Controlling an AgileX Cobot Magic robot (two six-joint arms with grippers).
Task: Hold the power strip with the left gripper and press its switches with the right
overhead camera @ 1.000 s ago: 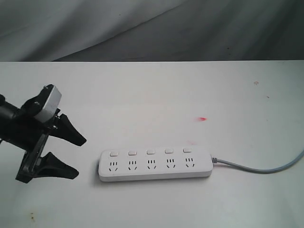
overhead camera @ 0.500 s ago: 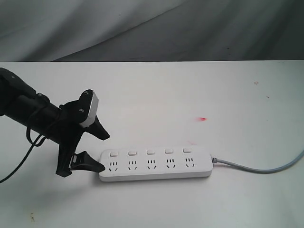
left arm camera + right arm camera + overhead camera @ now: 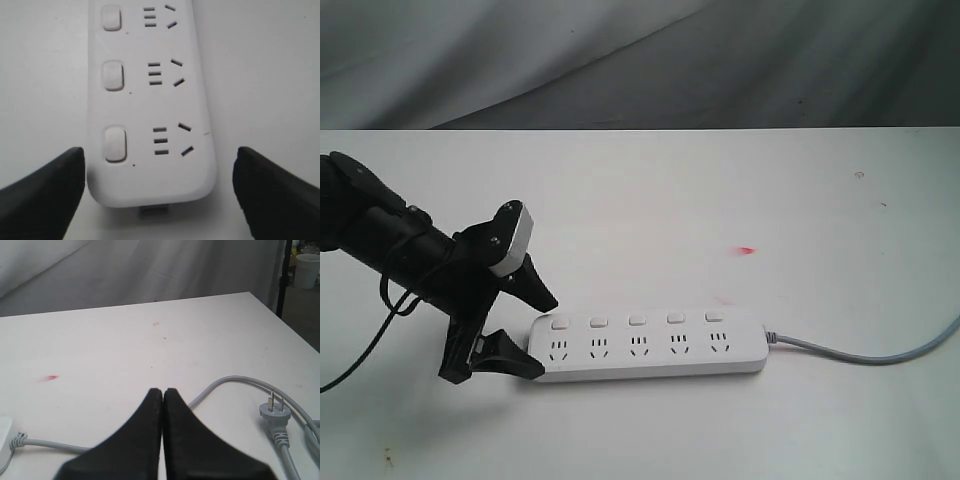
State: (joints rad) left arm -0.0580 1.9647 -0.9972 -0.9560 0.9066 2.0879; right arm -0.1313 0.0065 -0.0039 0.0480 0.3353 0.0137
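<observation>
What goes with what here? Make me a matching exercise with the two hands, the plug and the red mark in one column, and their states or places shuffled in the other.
1. left hand
2. right hand
3. plug
4. red mark

A. lying loose on the table, prongs bare
B. shut, holding nothing
C. on the table, apart from the power strip
D. open, one jaw on each side of the power strip's end

Pairs: 1-D, 2-B, 3-A, 4-C
</observation>
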